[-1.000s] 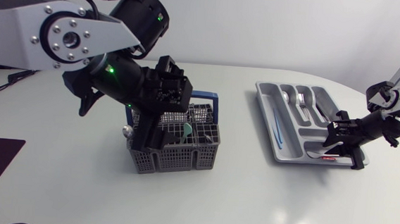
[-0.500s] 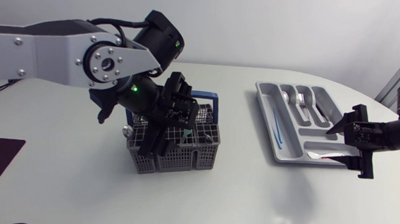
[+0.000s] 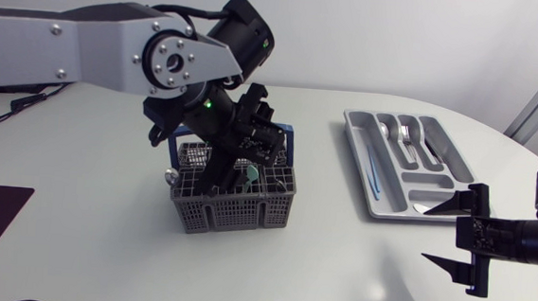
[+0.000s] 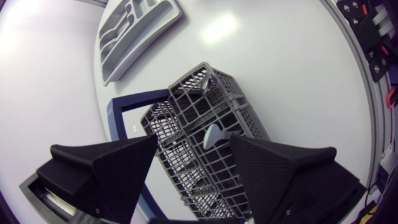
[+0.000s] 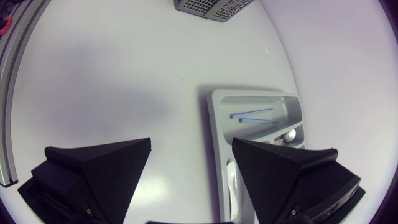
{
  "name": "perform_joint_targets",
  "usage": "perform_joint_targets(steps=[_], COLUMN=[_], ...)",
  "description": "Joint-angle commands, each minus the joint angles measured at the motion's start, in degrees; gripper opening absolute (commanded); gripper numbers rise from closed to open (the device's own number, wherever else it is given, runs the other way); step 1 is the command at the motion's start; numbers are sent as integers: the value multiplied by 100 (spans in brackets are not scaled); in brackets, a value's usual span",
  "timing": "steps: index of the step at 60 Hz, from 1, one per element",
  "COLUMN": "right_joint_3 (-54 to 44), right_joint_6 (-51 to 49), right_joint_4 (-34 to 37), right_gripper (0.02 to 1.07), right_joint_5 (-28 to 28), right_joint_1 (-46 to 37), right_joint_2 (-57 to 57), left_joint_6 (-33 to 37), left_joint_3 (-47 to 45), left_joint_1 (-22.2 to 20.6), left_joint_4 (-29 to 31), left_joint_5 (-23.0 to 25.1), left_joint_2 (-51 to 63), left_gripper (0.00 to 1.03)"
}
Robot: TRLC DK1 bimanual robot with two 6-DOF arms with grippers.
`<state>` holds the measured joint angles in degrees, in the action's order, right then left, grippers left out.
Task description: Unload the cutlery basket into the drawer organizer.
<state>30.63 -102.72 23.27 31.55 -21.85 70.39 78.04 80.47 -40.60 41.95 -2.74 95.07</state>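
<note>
**Picking the next piece out of the cutlery basket**

Starting at the left, we judge the step in hand to be a grasp inside the cutlery basket (image 3: 237, 205), which stands left of the table's middle with a blue frame (image 3: 281, 130) at its far side. Our left gripper (image 3: 228, 171) hangs right over the basket. Its fingers (image 4: 99, 168) are spread wide with nothing between them, and we see no contact with the mesh.

In the left wrist view the basket (image 4: 205, 124) lies straight ahead of the left gripper (image 4: 194, 143), and a pale teal handle (image 4: 213, 135) stands up from one of its cells. We take this handle, also seen from above (image 3: 250, 177), as the likely target.

To do the step well, we would centre the gap on that handle and descend clear of the cell walls. We would close only once both pads flank the handle, then lift straight up so that the basket does not tip or drag.

Further right lies the drawer organizer (image 3: 357, 157), well apart from the basket. It already holds blue sticks (image 3: 372, 167) and silver cutlery (image 3: 405, 136) in separate compartments.

At the far right, our right gripper (image 3: 453, 237) hovers just past the organizer's near corner. Its fingers stand apart and empty, touching nothing, and its wrist view shows the organizer (image 5: 214, 143) ahead of it (image 5: 193, 149).
</note>
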Motion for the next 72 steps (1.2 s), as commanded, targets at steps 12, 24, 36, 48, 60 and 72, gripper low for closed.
perform_joint_targets(steps=[12, 24, 36, 48, 60, 72], right_joint_3=[-427, -479, -514, -620, -708, -743], right_joint_6=[147, 155, 147, 120, 112, 138], right_joint_4=[-252, -252, -252, -261, -358, -428], right_gripper=[97, 97, 97, 97, 97, 97], right_joint_5=[97, 194, 264, 273, 308, 369], right_joint_1=[31, -21, -74, -92, -136, -162], right_joint_2=[-61, -78, -96, -96, -52, -17], left_joint_6=[440, 581, 686, 774, 809, 783], left_joint_3=[628, 637, 655, 698, 778, 883], left_joint_1=[-141, -203, -229, -273, -308, -335], left_joint_4=[603, 674, 665, 674, 691, 814], left_joint_5=[-148, -323, -446, -561, -666, -684], left_joint_2=[407, 539, 653, 733, 794, 706], left_gripper=[60, 49, 43, 24, 12, 10])
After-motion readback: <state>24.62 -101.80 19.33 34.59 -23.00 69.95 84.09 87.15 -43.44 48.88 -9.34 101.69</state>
